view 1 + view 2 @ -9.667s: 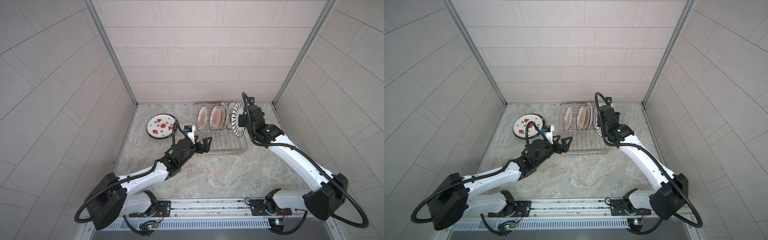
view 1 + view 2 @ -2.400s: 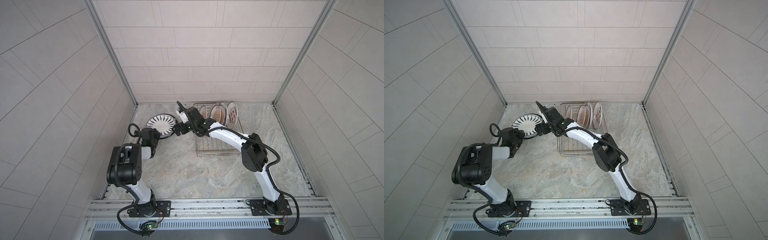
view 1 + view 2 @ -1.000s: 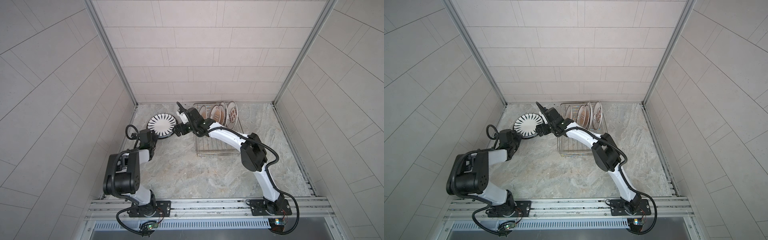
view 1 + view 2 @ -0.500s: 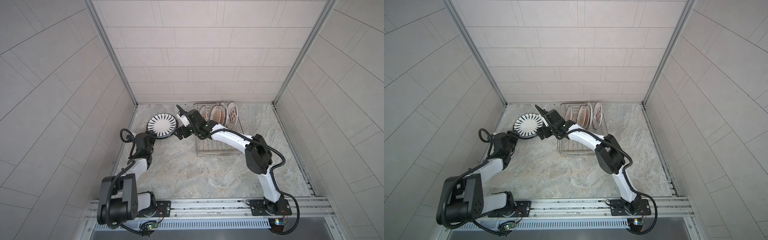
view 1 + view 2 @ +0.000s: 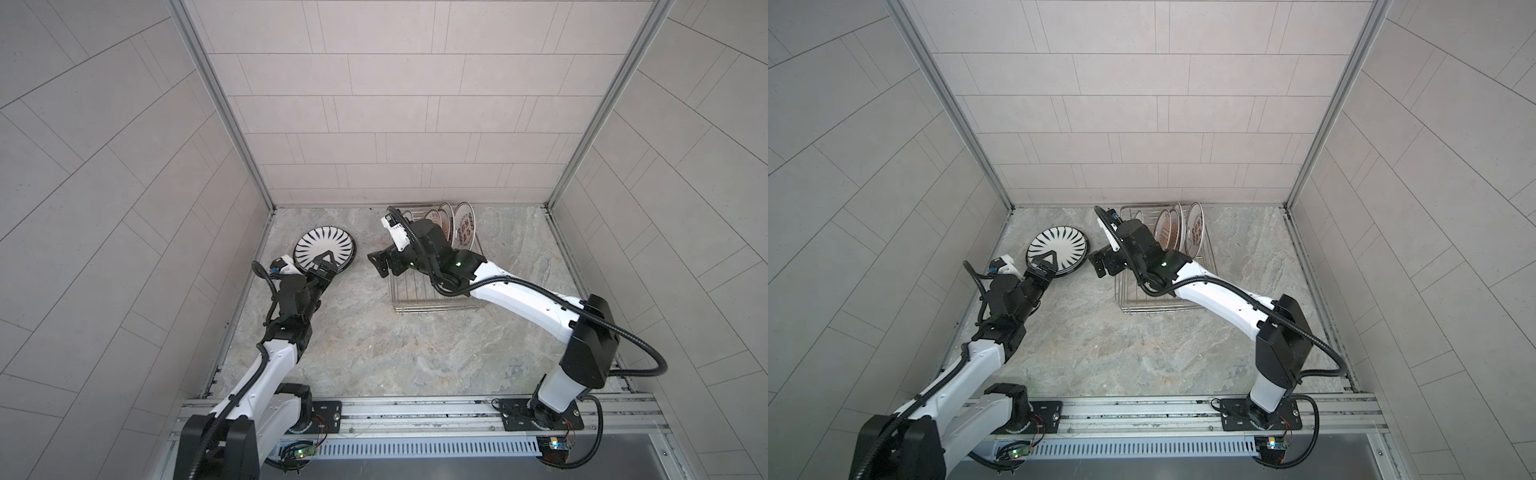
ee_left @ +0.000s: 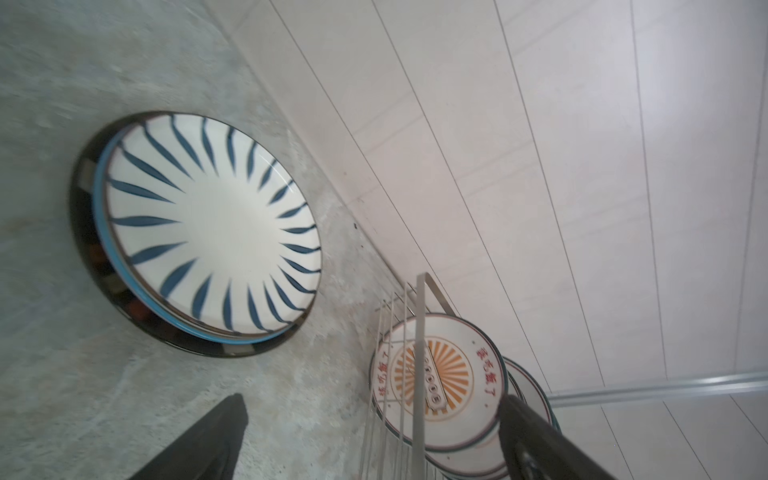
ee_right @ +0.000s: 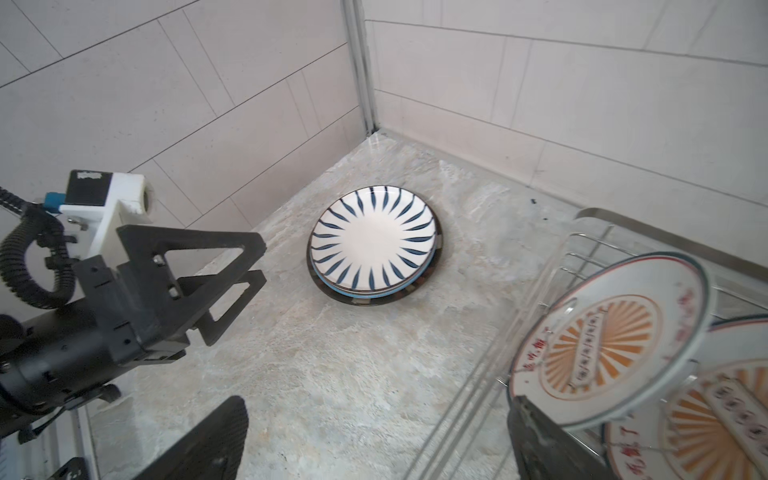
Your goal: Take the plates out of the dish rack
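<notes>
- centre left: striped plate (image 5: 320, 245) lies flat; left gripper (image 5: 324, 267) near it, jaws apart, empty.
- centre: right gripper (image 5: 379, 266), jaws apart, empty.
- centre right: dish rack (image 5: 419, 291) holds upright plates (image 5: 463, 226); pinch nearest rim, lift straight.

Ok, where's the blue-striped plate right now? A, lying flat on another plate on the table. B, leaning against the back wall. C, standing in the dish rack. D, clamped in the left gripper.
A: the striped plate lies flat on a dark-rimmed plate on the table, apart from the dish rack.
</notes>
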### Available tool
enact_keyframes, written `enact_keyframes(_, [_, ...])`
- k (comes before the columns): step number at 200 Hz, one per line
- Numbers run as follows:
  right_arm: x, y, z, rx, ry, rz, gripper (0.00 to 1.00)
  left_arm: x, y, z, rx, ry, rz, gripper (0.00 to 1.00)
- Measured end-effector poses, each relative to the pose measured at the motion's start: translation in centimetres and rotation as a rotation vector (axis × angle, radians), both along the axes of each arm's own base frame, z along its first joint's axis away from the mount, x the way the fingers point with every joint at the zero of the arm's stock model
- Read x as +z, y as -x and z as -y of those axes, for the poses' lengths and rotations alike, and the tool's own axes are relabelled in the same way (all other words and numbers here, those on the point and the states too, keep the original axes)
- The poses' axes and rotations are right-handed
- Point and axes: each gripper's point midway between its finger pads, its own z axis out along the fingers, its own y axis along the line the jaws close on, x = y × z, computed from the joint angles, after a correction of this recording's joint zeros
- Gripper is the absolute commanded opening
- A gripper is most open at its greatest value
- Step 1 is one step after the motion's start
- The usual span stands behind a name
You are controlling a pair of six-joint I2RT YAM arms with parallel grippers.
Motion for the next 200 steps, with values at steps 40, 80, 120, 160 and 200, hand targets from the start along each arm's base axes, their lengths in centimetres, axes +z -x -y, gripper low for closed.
enact_keyframes(40, [1.3,-0.2,6.8,-0.176,0.015,0.06,1.0,1.1,1.0,6.3,-0.238,-0.096,0.048,1.0])
enact_keyframes(80, [1.7,-3.4,15.9,-0.459,-0.02,0.039,1.0,3.1,2.7,13.9,-0.513,-0.168,0.138,1.0])
enact_keyframes(120, [0.7,-4.7,20.0,-0.573,0.015,-0.005,0.75,2.7,3.5,17.8,-0.674,-0.174,0.173,1.0])
enact_keyframes(160, [1.6,-7.2,19.9,-0.632,0.074,-0.014,0.56,2.3,3.9,19.8,-0.715,-0.2,0.172,1.0])
enact_keyframes(200, [-0.3,-10.6,19.5,-0.666,0.171,-0.065,0.46,2.2,4.2,21.1,-0.721,-0.211,0.183,1.0])
